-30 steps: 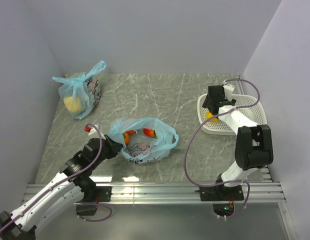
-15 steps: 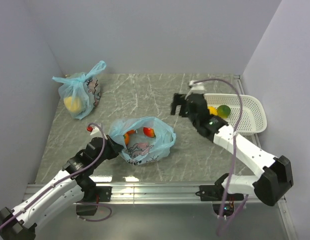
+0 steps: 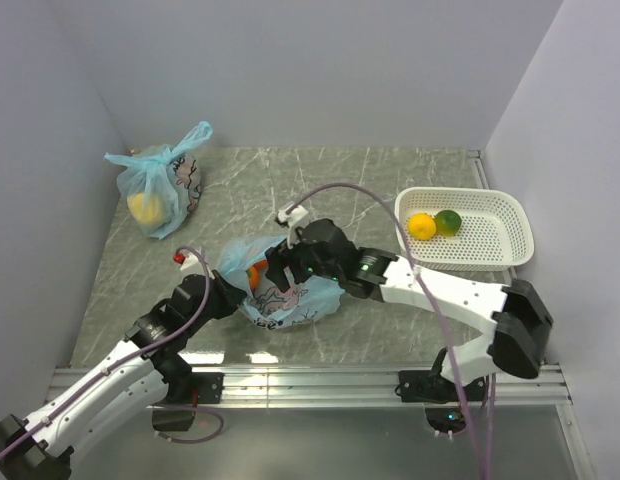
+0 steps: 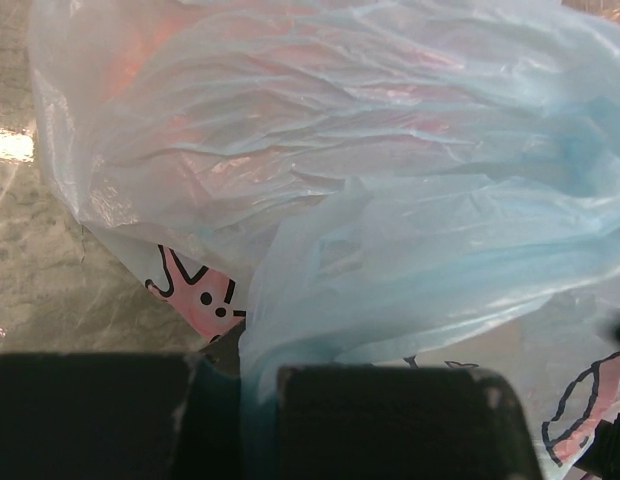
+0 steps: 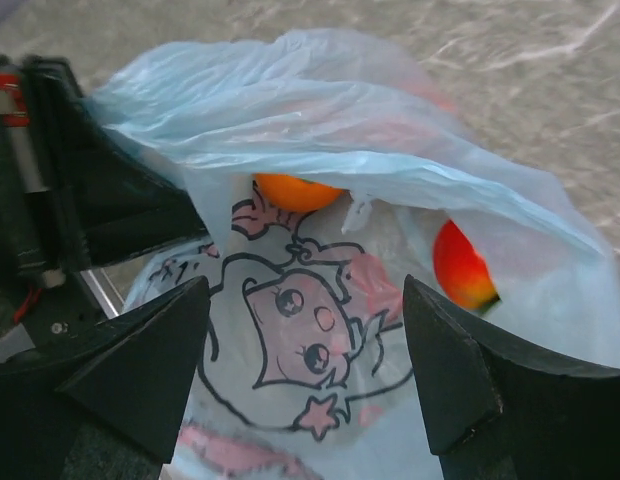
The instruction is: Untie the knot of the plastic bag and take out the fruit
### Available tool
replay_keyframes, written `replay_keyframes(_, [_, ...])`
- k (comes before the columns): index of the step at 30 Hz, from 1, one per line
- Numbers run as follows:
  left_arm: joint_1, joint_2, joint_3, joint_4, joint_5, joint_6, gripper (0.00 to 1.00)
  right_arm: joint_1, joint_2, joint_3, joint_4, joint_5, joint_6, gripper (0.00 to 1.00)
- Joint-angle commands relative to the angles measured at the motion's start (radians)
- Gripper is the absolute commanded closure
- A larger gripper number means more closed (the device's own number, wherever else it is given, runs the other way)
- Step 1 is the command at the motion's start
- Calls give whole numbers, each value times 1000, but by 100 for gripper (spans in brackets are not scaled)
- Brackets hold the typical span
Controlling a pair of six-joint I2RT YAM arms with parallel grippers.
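1. Step in hand: fruit removal. The thin translucent light-blue plastic bag with dark cartoon print (image 3: pixel 290 302) lies mid-table with its mouth gaping. No tied knot is discernible on it, so untying appears complete. The next move calls for the right gripper (image 5: pixel 305 300) to descend into the opening and close on one fruit without snagging film.
2. Room: plain pale walls (image 3: pixel 290 70) enclose three sides.
3. Surface: grey marbled tabletop (image 3: pixel 330 190), with a metal rail (image 3: pixel 310 385) along the near edge.
4. White perforated plastic basket (image 3: pixel 485 238), right side: contains a round yellow fruit (image 3: pixel 422 226) and a round green fruit (image 3: pixel 448 221), side by side.
5. Second, knotted blue bag with a yellow lump inside (image 3: pixel 160 185): far left corner, well apart.
6. Left gripper (image 4: pixel 258 400): fingers clamped on a fold of the open bag's film, anchoring its near-left edge.
7. Right gripper: fingers spread wide, holding nothing, poised above the mouth.
8. Inside the open bag: a round orange fruit (image 5: pixel 295 190) and a red-orange fruit (image 5: pixel 458 268). Any others are hidden.
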Motion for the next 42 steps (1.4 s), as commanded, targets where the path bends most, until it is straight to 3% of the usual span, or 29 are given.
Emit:
replay_keyframes(1, [-4, -19, 24, -13, -14, -1, 99, 3, 112, 61, -21, -31, -31, 18])
replay_keyframes(10, [-4, -82, -95, 56, 105, -79, 99, -35, 211, -24, -26, 270, 2, 18])
replay_keyframes(15, [-4, -82, -148, 103, 159, -92, 99, -52, 173, -122, -20, 514, 46, 16])
replay_keyframes(23, [-10, 25, -145, 229, 261, -42, 99, -63, 76, -256, 31, 549, 94, 15])
replay_keyframes(27, [-28, 99, -117, 284, 256, -29, 99, -77, 104, -258, 51, 500, 91, 16])
replay_keyframes(29, [-36, 110, -91, 271, 225, -15, 100, -68, 75, -280, 124, 388, 48, 16])
replay_keyframes(32, [-39, 120, -16, 232, 146, 28, 100, -57, -4, -305, 221, 221, 19, 17])
replay_keyframes(35, [-39, 156, 88, 186, 48, 83, 99, -54, -67, -319, 288, 181, 14, 18])
replay_keyframes(37, [-39, 228, 180, 188, 29, 140, 100, -54, -110, -334, 342, 185, 18, 18])
replay_keyframes(40, [-65, 369, 329, 217, 118, 208, 99, -54, -154, -374, 384, 248, 35, 18])
replay_keyframes(42, [-194, 431, 434, 221, 81, 249, 100, -54, -185, -414, 399, 276, 45, 18])
